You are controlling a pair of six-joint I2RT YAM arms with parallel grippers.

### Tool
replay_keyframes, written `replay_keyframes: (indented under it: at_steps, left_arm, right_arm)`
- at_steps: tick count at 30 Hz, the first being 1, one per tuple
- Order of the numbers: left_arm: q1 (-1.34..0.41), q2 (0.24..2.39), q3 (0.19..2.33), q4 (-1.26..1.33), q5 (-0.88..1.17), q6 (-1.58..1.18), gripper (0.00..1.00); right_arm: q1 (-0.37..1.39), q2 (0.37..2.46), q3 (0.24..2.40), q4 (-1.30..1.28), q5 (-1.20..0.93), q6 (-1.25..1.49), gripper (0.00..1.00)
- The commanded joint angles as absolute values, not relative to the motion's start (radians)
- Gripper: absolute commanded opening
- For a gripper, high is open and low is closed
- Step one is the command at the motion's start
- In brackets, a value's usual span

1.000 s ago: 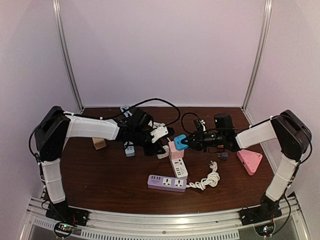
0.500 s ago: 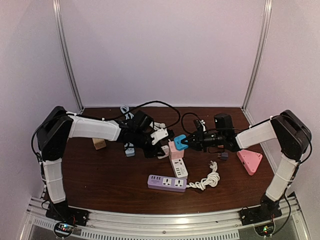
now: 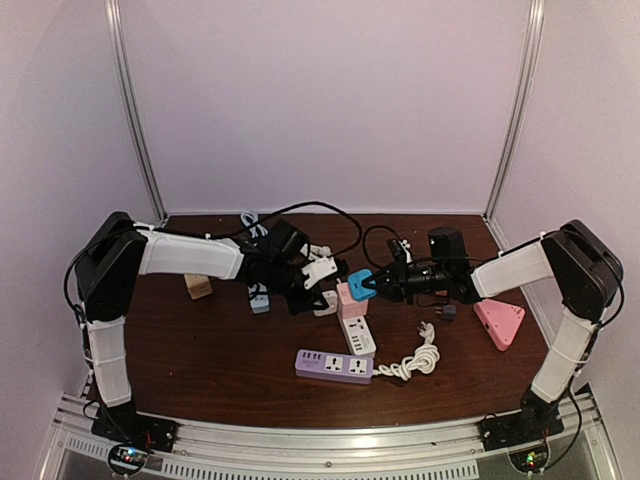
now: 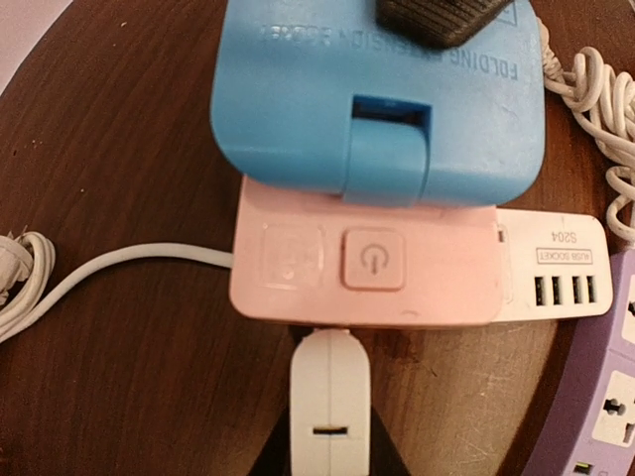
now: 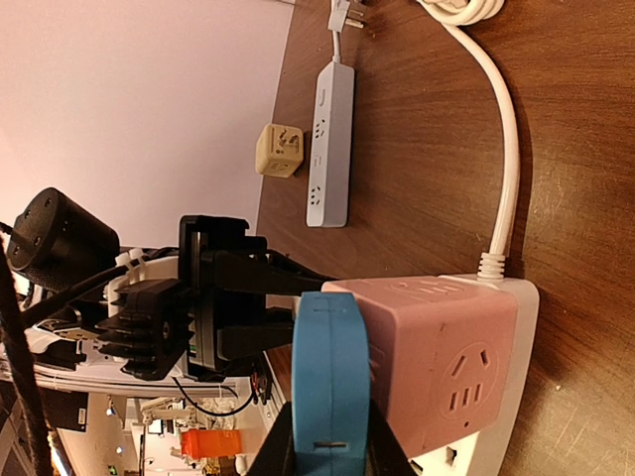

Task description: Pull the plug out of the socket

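Near the counter's (image 3: pixel 220 350) middle, the blue plug (image 3: pixel 359 283) sits against the pink socket cube (image 3: pixel 350 298), the right claw (image 3: pixel 373 285) clamped on it, while the left claw (image 3: pixel 314 299) grips the white plug (image 4: pixel 330 392) on the cube's opposite side.

On the dark brown wooden table (image 3: pixel 220 370), a long purple plastic power strip (image 3: pixel 334 366) lies at six o'clock, with a coiled white cord (image 3: pixel 418 359) at its three o'clock end. A pink triangular plastic block (image 3: pixel 498 321) sits at three o'clock and a small beige cube (image 3: pixel 198 287) at nine.
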State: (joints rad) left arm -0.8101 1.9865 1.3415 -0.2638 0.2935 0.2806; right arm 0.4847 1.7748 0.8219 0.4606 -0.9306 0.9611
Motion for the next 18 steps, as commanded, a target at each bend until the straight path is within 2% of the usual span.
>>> replay_keyframes:
  at_steps: [1,18]
  left_arm:
    - [-0.796,1.996,1.379,-0.328,0.29,0.309,0.0]
    - [-0.778,1.961,1.321,-0.347,0.282,0.32,0.0]
  right_arm:
    - [0.493,1.859,0.761,0.237,-0.78,0.874,0.14]
    - [0.494,1.872,0.783,0.136,-0.7,0.833,0.14]
